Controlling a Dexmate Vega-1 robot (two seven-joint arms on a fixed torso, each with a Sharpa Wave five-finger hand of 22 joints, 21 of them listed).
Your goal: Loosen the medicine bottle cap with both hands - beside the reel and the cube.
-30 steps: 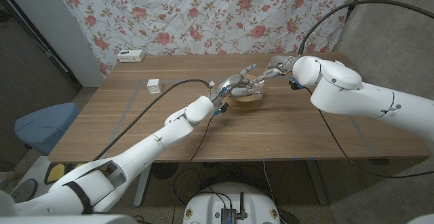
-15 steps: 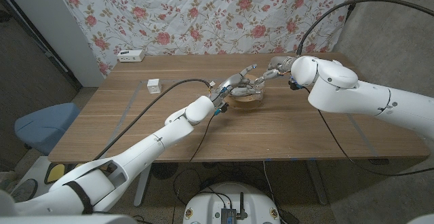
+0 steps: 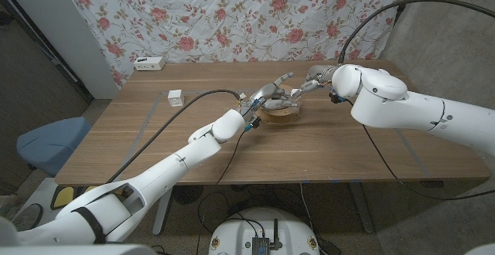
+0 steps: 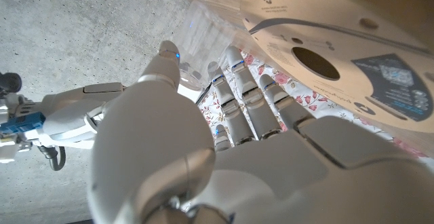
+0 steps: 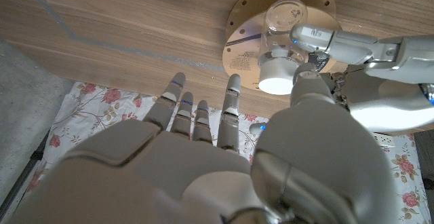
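A clear medicine bottle [image 5: 286, 30] with a white cap [image 5: 274, 81] stands over the tan reel [image 5: 242, 42] at the table's far middle. My left hand [image 3: 269, 94] grips the bottle's body; its fingers [image 5: 339, 45] wrap the clear wall, and in the left wrist view its thumb [image 4: 163, 64] presses the bottle [image 4: 196, 37] beside the reel [image 4: 325, 61]. My right hand [image 3: 312, 79] hovers at the cap with fingers [image 5: 203, 115] spread and straight, its thumb [image 5: 306, 81] right beside the cap. A small white cube [image 3: 175, 97] sits left of the reel [image 3: 282, 114].
A white power strip [image 3: 149, 62] lies at the table's far left edge by the flowered curtain. A blue chair [image 3: 46, 143] stands off the table's left side. Bare wood [image 3: 325, 147] stretches across the near half of the table.
The right arm has edged slightly toward the bottle. The left hand, bottle and reel stay where they were.
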